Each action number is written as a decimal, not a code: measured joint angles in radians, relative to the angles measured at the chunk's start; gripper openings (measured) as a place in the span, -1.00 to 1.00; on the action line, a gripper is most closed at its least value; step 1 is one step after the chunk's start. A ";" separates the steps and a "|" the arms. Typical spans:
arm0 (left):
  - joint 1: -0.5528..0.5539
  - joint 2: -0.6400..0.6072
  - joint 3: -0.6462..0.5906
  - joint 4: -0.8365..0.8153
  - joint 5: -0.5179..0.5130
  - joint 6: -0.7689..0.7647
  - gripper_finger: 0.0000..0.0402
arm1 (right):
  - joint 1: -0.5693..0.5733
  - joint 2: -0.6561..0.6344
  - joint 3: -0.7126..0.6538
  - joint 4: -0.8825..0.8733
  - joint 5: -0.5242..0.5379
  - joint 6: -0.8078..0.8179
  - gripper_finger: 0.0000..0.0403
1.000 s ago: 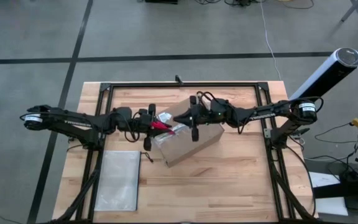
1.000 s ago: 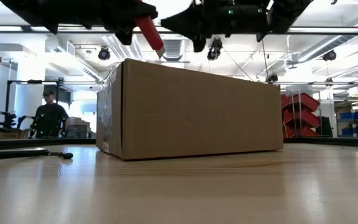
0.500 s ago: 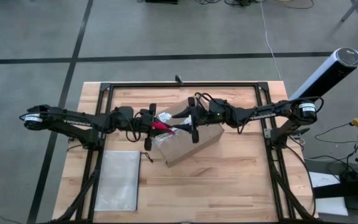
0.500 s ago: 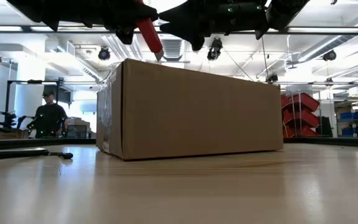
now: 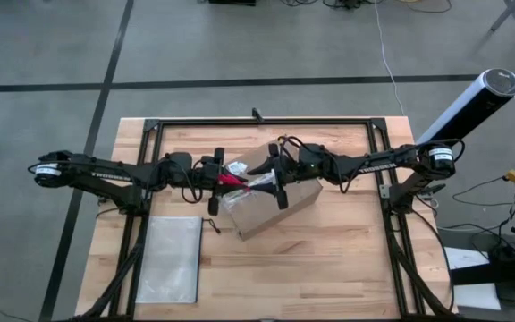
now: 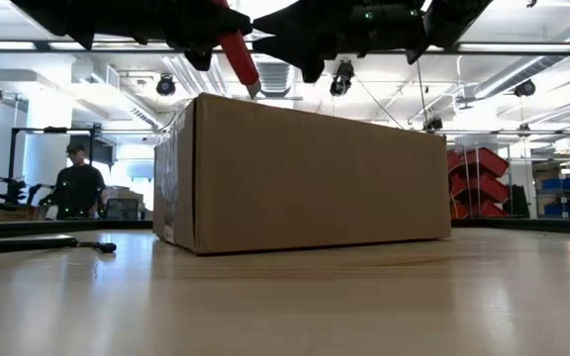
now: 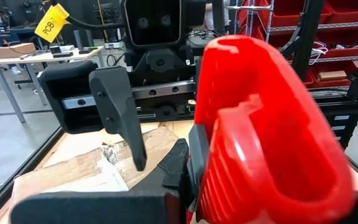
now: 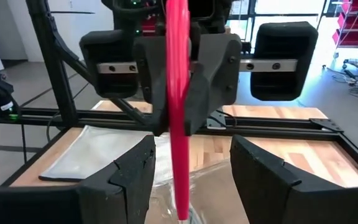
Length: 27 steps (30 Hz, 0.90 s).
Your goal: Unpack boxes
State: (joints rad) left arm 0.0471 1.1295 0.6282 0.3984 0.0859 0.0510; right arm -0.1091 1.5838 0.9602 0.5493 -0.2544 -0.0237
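The brown cardboard box (image 5: 274,204) (image 6: 305,173) rests flat on the table's middle, with a white label (image 5: 238,168) on its top. Above its left end my left gripper (image 5: 215,182) is shut on a red utility knife (image 5: 232,181) (image 7: 260,124), which slants down with its tip (image 6: 253,92) at the box's top edge; whether the tip touches, I cannot tell. Opposite, my right gripper (image 5: 272,179) (image 8: 192,146) is open over the box, one finger (image 8: 129,177) on either side of the knife's front end (image 8: 179,186), apart from it. My left gripper pinches the knife's red handle (image 7: 229,180) between its two fingers, coming level from the table's left side and lying along the knife. The knife juts out past the fingers toward my right gripper, tilted tip-down over the box.
A flat translucent zip pouch (image 5: 170,259) lies at the near left of the table. A black metal frame (image 5: 262,121) runs around the work area. A small dark item (image 5: 213,226) lies beside the pouch. A person (image 6: 79,183) stands in the room beyond.
My right gripper has opened its fingers around the knife's front end and edged slightly toward my left gripper. The knife stays in my left gripper, and the box has not moved.
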 joint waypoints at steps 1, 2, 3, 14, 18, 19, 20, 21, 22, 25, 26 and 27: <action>0.000 0.000 0.000 0.000 0.000 0.000 -0.84 | 0.000 0.000 0.000 0.000 -0.003 0.001 -0.06; 0.001 0.000 0.000 0.000 0.000 0.000 -0.84 | 0.001 0.001 0.000 0.001 -0.006 0.002 -0.06; 0.001 0.000 0.000 0.000 0.000 0.000 -0.84 | 0.001 0.001 0.001 0.001 -0.008 0.003 -0.06; 0.002 0.000 0.000 -0.001 -0.001 0.001 -0.84 | 0.002 0.002 0.002 -0.014 -0.016 0.014 -0.06; 0.002 0.000 -0.001 0.002 -0.001 0.002 -0.84 | 0.002 0.003 0.002 -0.017 -0.016 0.025 -0.06; 0.002 -0.002 -0.001 0.004 -0.001 0.010 -0.84 | 0.002 0.003 0.002 -0.017 -0.016 0.025 -0.06; 0.002 -0.003 -0.001 0.009 -0.001 0.018 -0.84 | 0.002 0.003 0.002 -0.017 -0.016 0.025 -0.06; 0.002 -0.003 -0.001 0.012 -0.001 0.020 -0.84 | 0.002 0.003 0.002 -0.015 -0.016 0.026 -0.06; 0.002 -0.003 -0.001 0.013 -0.001 0.020 -0.84 | 0.002 0.003 0.002 -0.014 -0.016 0.028 -0.06; 0.002 -0.003 -0.001 0.019 -0.001 0.022 -0.84 | 0.002 0.003 0.002 -0.009 -0.017 0.033 -0.06; 0.002 -0.003 -0.001 0.021 -0.001 0.022 -0.84 | 0.002 0.003 0.002 -0.007 -0.017 0.034 -0.06; 0.002 -0.003 -0.001 0.023 0.000 0.023 -0.84 | 0.002 0.003 0.002 -0.005 -0.017 0.036 -0.06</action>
State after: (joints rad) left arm 0.0494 1.1263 0.6277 0.4211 0.0854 0.0739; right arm -0.1070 1.5864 0.9619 0.5440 -0.2710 0.0124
